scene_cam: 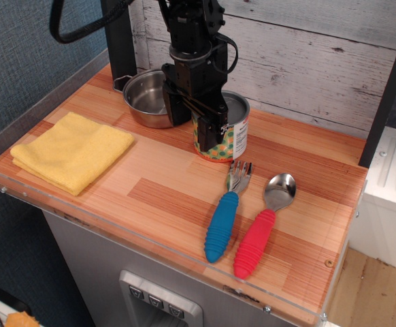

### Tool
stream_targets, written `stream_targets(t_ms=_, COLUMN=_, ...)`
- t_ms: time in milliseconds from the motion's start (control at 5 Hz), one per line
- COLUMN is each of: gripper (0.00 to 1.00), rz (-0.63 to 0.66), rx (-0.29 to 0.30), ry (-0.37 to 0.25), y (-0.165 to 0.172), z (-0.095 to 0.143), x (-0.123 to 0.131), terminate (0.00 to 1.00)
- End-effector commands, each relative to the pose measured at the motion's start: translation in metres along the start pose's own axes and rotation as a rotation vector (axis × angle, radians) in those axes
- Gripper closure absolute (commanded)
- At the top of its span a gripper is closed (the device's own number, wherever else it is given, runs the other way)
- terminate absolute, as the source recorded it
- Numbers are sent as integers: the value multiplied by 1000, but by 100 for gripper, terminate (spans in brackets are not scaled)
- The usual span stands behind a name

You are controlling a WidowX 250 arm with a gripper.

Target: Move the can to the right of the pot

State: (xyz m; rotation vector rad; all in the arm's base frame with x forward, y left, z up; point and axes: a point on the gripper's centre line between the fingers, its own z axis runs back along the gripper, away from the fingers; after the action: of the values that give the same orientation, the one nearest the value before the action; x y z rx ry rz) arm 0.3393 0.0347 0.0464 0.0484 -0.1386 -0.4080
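Note:
The can [233,139], with a grey lid and a green-and-orange dotted label, stands upright on the wooden table just right of the pot [145,99]. The pot is a small shiny steel one at the back left, and it looks empty. My gripper [192,127] comes down from above with its black fingers [209,134] closed on the can's left side, hiding that part of the label. The can's base sits at or just above the table surface; I cannot tell which.
A folded yellow cloth [72,150] lies at the left. A blue-handled fork [223,216] and a red-handled spoon [260,231] lie in front of the can. A plank wall runs along the back, and a black post [120,41] stands behind the pot.

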Motion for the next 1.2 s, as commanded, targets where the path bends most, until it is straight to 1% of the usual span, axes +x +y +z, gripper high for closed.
stream_targets(t_ms=0, gripper=0, rz=-43, rx=13, ry=-55, y=-3, z=13, x=17, terminate=0)
stream_targets(t_ms=200, gripper=0, rz=-60, rx=3, ry=-56, y=-5, z=9, x=26, terminate=0)
stream_targets(t_ms=400, gripper=0, rz=-83, rx=-7, ry=-69, y=-9, z=8, x=37, terminate=0)
stream_targets(t_ms=600, gripper=0, rz=-110, rx=0, ry=-69, y=-16, z=8, x=46, terminate=0)
stream_targets(t_ms=800, gripper=0, rz=-84, rx=13, ry=-73, y=-13, z=12, x=42, terminate=0)
stream_targets(t_ms=1000, gripper=0, rz=-22, rx=27, ry=-69, y=-3, z=21, x=30, terminate=0)
